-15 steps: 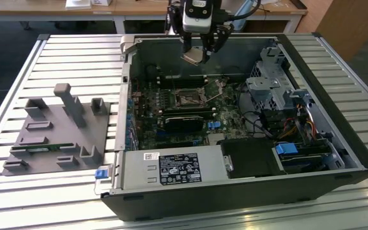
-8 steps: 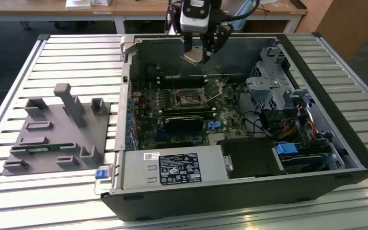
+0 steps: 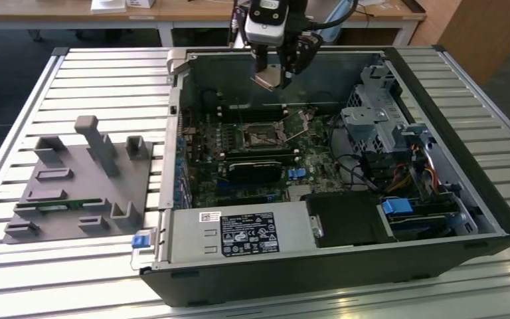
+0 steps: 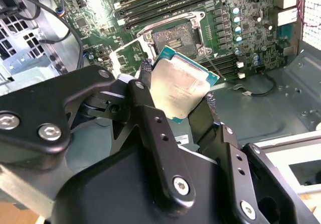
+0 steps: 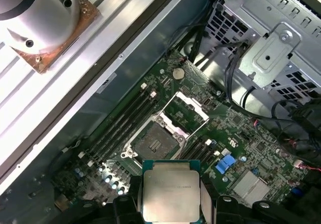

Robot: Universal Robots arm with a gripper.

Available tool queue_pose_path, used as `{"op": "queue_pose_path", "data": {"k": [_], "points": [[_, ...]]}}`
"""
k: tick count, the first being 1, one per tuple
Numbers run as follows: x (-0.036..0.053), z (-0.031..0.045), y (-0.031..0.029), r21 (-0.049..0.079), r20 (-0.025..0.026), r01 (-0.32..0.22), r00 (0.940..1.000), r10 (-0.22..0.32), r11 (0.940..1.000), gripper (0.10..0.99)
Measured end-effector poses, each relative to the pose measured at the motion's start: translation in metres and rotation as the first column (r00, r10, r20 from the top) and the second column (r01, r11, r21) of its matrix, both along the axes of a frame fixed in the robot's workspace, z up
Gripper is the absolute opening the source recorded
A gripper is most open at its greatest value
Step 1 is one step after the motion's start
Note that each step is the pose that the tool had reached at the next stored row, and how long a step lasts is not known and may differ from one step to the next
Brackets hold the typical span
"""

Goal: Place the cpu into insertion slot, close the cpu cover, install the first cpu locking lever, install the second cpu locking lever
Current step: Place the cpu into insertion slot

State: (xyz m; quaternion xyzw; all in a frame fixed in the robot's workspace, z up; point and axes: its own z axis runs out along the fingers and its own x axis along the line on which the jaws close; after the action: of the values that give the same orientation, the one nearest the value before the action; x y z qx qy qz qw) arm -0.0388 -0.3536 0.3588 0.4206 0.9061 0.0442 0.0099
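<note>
The pincer [image 4: 178, 86] clamps the cpu [image 4: 184, 89] by opposite edges, its metal face tilted toward the wrist. The fingers [image 4: 150, 118] hide its sides.

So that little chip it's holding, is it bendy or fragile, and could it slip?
The cpu looks like a flat plate with a metal face, so it is probably stiff and light. It is pinched only at its edges between two thin fingers, so it could perhaps slip or twist. Hanging over the open slot, it might be damaged by a drop.
</note>
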Motion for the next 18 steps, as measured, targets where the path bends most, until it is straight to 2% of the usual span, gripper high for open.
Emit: {"op": "queue_pose_path", "data": {"k": [9,18], "points": [[0.0000,-0.0002,0.0000,0.000,0.0000,0.063,0.9980,-0.063,0.9980,0.541],[0.0000,-0.0003,0.0000,0.000,0.0000,0.134,0.9909,-0.134,0.9909,0.541]]}}
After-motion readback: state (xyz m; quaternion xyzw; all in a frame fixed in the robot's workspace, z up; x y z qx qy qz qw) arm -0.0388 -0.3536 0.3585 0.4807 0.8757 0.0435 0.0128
